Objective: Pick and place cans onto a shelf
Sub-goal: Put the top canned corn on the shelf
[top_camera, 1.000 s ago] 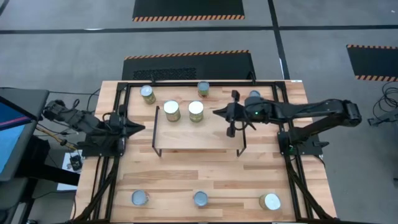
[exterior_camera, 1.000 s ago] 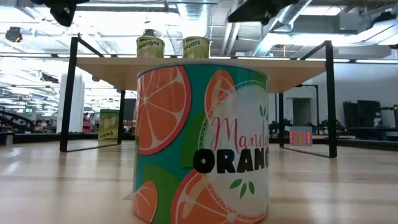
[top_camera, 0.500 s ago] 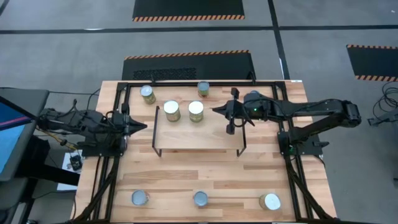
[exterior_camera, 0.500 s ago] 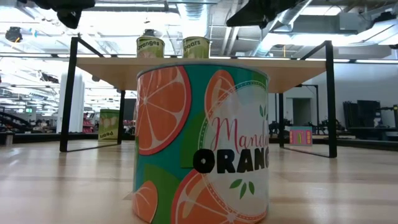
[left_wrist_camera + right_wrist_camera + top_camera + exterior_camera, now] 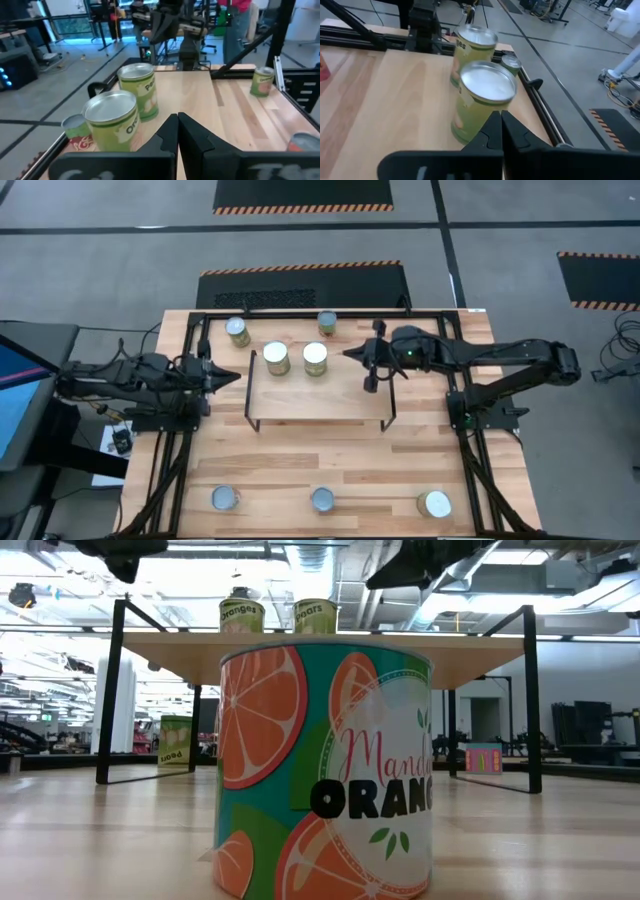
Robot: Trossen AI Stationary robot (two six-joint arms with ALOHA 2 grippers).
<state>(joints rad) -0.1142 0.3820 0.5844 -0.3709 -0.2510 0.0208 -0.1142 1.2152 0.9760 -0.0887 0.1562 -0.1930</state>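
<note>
Right gripper (image 5: 347, 354) closed and empty, over the shelf (image 5: 330, 395), pear can (image 5: 315, 358) just beside at its 9 o'clock, upright; left gripper (image 5: 234, 378) closed, farther; loose cans off shelf

Grey concrete floor (image 5: 120, 270) all round my bench (image 5: 330, 450), crossed by dark seam lines. Black mats with orange-striped hazard edging (image 5: 303, 194) lie beyond the far edge and at right (image 5: 598, 278). A monitor (image 5: 25, 395) sits off the left edge. Low view: bright ceiling lights (image 5: 190, 585), exposed ducting (image 5: 520, 580), distant workstations (image 5: 580, 745). People (image 5: 240, 20) stand far behind.
</note>
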